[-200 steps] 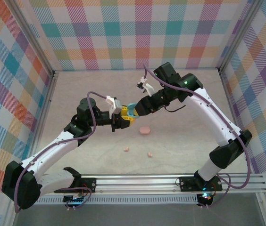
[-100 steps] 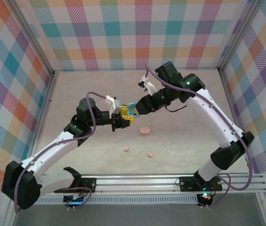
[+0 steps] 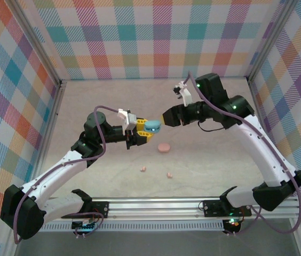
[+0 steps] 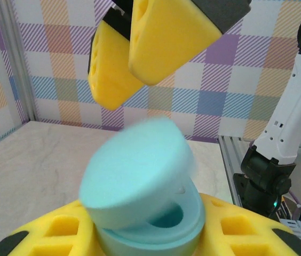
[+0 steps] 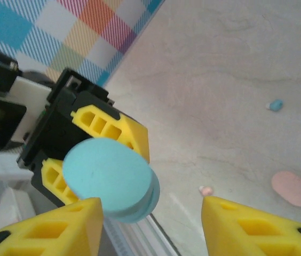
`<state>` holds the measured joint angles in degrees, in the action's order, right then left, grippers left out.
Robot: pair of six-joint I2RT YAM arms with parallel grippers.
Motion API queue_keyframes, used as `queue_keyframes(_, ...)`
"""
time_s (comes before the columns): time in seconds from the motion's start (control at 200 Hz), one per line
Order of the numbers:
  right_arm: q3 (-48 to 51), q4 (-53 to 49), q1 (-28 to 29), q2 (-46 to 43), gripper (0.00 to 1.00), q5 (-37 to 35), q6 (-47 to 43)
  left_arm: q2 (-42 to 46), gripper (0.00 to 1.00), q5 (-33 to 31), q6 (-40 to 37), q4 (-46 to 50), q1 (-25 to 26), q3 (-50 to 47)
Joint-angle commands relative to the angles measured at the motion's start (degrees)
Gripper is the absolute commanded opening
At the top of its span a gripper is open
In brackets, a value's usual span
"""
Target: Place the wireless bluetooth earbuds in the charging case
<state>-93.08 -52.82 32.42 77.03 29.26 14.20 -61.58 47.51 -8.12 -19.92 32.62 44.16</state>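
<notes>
The left gripper [image 3: 144, 130] pinches the blue charging case [image 3: 153, 125], whose lid is ajar. The right gripper [image 3: 165, 118], spread, hovers just right of it. Two pink earbuds [image 3: 143, 169] lie nearer on the desk [image 3: 113, 96].

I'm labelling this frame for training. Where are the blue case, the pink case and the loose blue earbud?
blue case [image 5: 108, 178]: right wrist view, centre of its lid.
pink case [image 5: 293, 188]: right wrist view, middle of its top face.
blue earbud [image 5: 275, 105]: right wrist view, on its rounded body.
</notes>
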Motion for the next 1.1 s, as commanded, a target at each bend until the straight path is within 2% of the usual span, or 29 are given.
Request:
queue_keyframes(0.0,5.2,9.93,-1.69,-2.22,0.54,5.19,6.62,0.51,0.22,1.19,1.21,-2.62,0.69,0.66)
queue_keyframes(0.255,17.16,22.52,-2.02,-8.2,0.54,12.53,8.26,0.16,0.22,0.74,2.97,-2.61,0.69,1.4)
queue_keyframes(0.445,24.08,27.96,-1.84,-10.56,0.54,14.32,7.03,-0.89,0.22,0.88,4.58,-2.93,0.69,2.47)
queue_keyframes(1.095,23.27,28.05,0.88,-7.24,0.56,15.57,-0.69,-1.7,0.22,1.62,7.12,-4.48,0.63,3.34)
